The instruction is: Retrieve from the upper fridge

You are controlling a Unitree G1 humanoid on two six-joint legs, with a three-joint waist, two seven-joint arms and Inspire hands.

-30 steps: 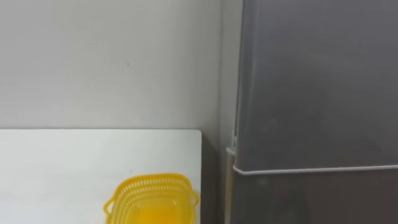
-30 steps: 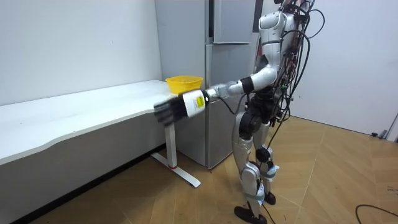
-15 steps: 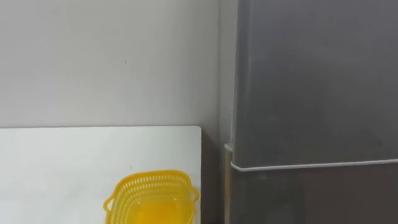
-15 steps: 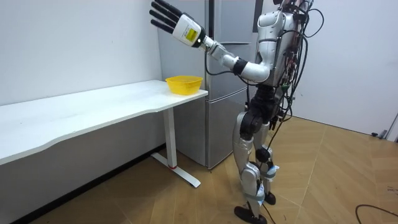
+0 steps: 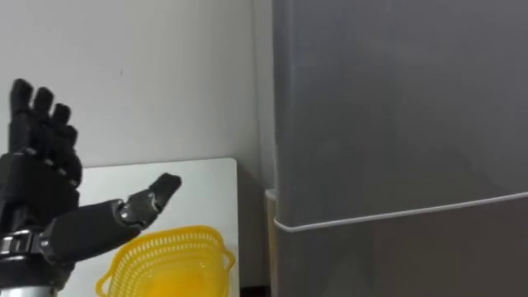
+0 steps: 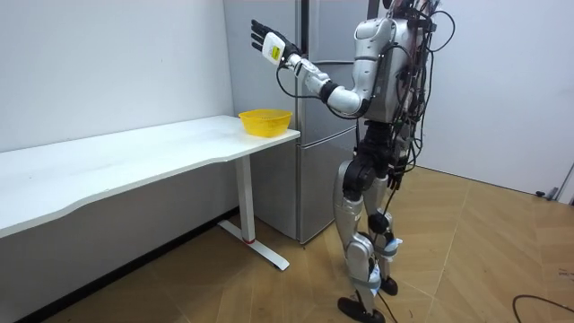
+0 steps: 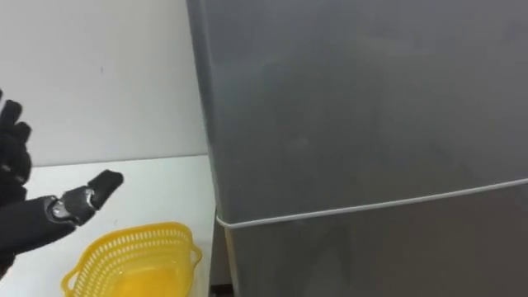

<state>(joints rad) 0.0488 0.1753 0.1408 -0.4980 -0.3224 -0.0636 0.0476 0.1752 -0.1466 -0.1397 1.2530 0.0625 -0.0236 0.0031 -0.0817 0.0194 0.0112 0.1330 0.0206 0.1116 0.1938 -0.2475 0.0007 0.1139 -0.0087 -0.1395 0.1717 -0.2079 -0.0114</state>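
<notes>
three doors, one above the other, make up the front of the tall grey fridge, which stands at the right against the far wall. the upper door is shut. a thin pale seam divides it from the door below, which is shut as well. whatever sits in the upper compartment is hidden behind that door, so i cannot tell what it is or how it lies.

left of the fridge runs a long white worktop, its right end just beside the fridge's side. in the room view the robot stands upright on the wooden floor, facing the fridge front, near the worktop's right end.

a yellow mesh basket sits on the worktop at that end, close to the near edge, with the fridge just to its right. its walls are open lattice with a small handle at the side, and from here i see nothing in it.

the left robot hand is held up high at the left, above and to the left of the basket. its fingers point upward and are spread apart, the thumb stretched out to the right over the basket's rim. it holds nothing and touches neither the basket nor the fridge door.
</notes>
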